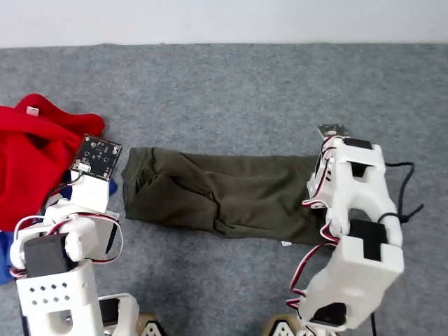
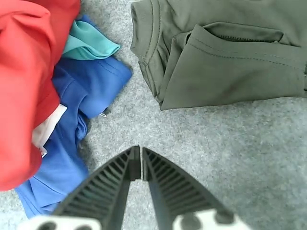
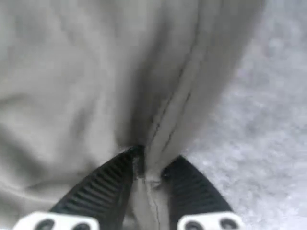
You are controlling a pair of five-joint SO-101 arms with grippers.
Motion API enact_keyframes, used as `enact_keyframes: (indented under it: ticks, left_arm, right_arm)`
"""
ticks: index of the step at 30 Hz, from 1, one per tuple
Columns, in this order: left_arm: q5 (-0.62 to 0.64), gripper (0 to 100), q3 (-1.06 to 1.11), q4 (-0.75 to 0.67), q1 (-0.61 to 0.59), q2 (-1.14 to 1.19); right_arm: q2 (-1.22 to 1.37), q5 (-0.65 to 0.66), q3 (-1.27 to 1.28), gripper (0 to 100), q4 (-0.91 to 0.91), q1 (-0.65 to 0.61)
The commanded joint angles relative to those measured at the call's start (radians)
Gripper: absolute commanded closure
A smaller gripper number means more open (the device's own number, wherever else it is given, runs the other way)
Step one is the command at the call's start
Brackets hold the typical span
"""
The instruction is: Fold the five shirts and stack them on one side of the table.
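- Fingers (image 3: 103,184) of the right gripper (image 3: 144,165) pinch a seamed fold of the olive shirt (image 3: 72,72); black ribbed pads, with cloth running up between them.
- Right arm (image 1: 353,231): white housing with red and white wires along its side, bent down over the end of the olive shirt on its own side.
- Left gripper (image 2: 142,155): fingers pressed together tip to tip with nothing between them, held over bare table (image 1: 245,91) just short of the shirt's collar (image 2: 148,43).
- Left arm (image 1: 59,266): white, wrist angled toward the collar end, a black circuit board on top.
- Olive shirt lies across the middle of the table as a long, narrow, folded band. It is a matte knit, with a sleeve (image 2: 230,62) doubled over near the collar and soft creases along its length.
- Table surface is grey and felt-like.
- Beside the left arm sits a loose heap: red shirt (image 1: 28,161) on top, blue shirt (image 2: 72,143) and teal shirt (image 2: 88,43) partly under it, all crumpled.
- Heap and olive shirt lie near each other but apart, with a strip of grey between them.
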Motion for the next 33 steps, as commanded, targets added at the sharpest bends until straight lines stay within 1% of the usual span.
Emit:
enact_keyframes:
  ticks: [1, 5, 11, 16, 20, 22, 25, 28, 33]
  left_arm:
    - [0.008, 98, -0.039, 0.002, 0.008, -0.009]
    - [0.008, 98, -0.039, 0.002, 0.008, -0.008]
    - [0.008, 98, -0.039, 0.002, 0.008, -0.008]
    - [0.008, 98, -0.039, 0.002, 0.008, -0.008]
    - [0.008, 98, -0.039, 0.002, 0.008, -0.009]
    - [0.008, 98, -0.039, 0.002, 0.008, -0.011]
    - [0.008, 98, -0.039, 0.002, 0.009, -0.012]
    - [0.008, 98, -0.039, 0.002, 0.008, -0.014]
    - [0.008, 98, -0.039, 0.002, 0.008, -0.014]
  right_arm:
    - [-0.033, 0.026, -0.032, 98.9, 0.039, -0.015]
    - [-0.125, 0.123, -0.057, 98.9, 0.084, 0.077]
    - [-0.186, 0.338, -0.140, 98.9, 0.104, 0.297]
    - [-0.131, 0.499, -0.242, 98.9, 0.094, 0.469]
    - [-0.031, 0.551, -0.359, 98.9, 0.130, 0.553]
    - [0.002, 0.566, -0.425, 98.9, 0.189, 0.567]
    - [0.013, 0.571, -0.496, 98.9, 0.288, 0.552]
    - [0.005, 0.585, -0.549, 98.9, 0.390, 0.506]
    - [-0.079, 0.600, -0.580, 98.9, 0.558, 0.372]
